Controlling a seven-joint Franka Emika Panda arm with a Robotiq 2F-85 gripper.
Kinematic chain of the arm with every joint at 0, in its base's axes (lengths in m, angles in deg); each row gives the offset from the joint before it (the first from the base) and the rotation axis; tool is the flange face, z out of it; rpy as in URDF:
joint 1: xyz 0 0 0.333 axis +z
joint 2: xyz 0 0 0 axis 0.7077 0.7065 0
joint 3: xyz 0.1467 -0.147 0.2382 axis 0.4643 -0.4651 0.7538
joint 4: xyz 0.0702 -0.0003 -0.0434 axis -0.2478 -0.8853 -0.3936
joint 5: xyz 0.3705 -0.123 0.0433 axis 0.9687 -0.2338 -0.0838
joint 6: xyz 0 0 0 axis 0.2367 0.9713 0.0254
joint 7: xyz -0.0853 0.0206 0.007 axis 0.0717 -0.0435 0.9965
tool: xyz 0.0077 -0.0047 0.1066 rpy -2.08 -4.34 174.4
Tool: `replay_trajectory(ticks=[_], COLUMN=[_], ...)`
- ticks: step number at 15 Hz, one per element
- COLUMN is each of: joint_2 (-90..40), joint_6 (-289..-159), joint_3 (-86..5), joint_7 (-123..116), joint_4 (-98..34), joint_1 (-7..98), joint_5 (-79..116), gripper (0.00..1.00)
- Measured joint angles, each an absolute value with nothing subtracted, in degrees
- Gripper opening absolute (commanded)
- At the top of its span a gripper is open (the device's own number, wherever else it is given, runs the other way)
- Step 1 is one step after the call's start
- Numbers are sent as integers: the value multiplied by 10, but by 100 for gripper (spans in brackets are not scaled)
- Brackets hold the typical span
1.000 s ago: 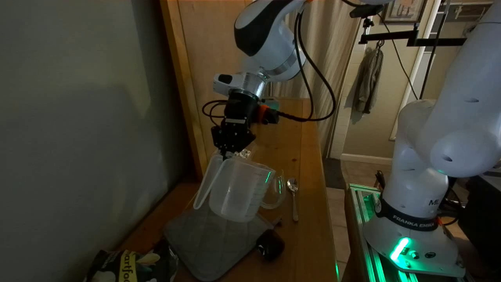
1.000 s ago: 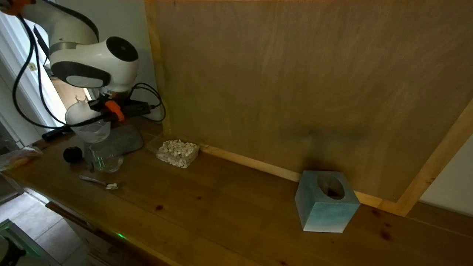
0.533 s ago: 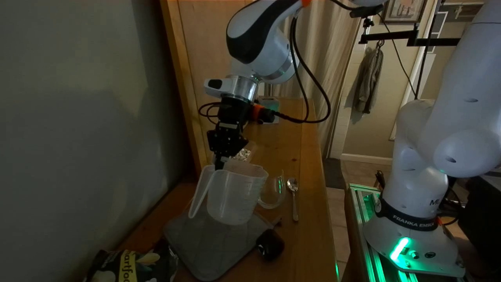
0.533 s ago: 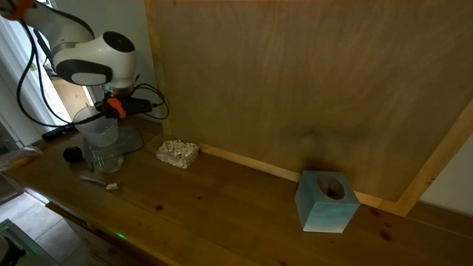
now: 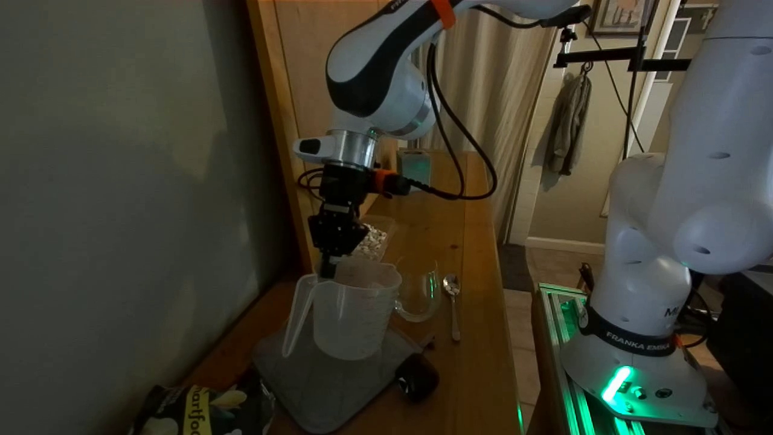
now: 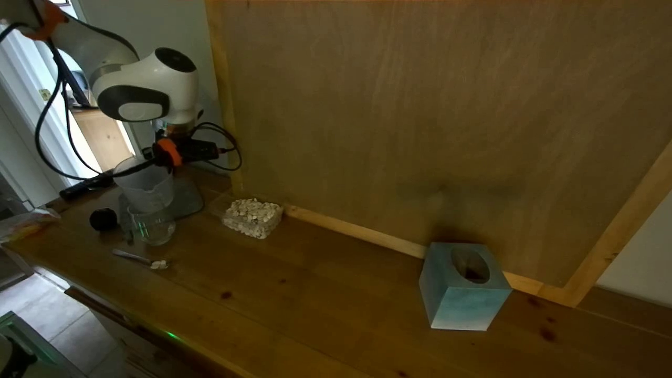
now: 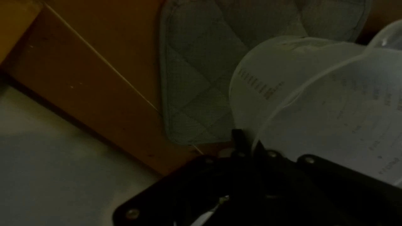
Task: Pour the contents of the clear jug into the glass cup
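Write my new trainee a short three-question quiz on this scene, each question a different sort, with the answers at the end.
1. True or false: the spoon lies on the counter beside the glass cup.
2. Where does the gripper hold the jug?
A) Under its base
B) At its rim
C) Around its middle
3. Fill the gap: the quilted pad on the counter is coloured ____.

Key: 1. True. 2. B. 3. Grey.
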State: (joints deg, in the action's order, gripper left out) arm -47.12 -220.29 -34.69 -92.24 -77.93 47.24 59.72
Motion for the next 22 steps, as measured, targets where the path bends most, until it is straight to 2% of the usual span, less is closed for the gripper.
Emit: replay_trajectory(ticks=[1,2,3,5,13,22], joint_2=[-467,-463,-461,-458,-461,-526], joint_6=[-2203,-2203,-2203,-2203,-2202,-2188], joint_3=[-347,-347,-347,-347,-346,-345], joint_7=[-913,-905,-898,-885,-876,-873], joint_4=[-776,-773,-771,-768,-764,-763], joint_1=[473,473,474,475,478,493], joint_5=[590,584,578,570,567,567], gripper=[1,29,30,42,99,100])
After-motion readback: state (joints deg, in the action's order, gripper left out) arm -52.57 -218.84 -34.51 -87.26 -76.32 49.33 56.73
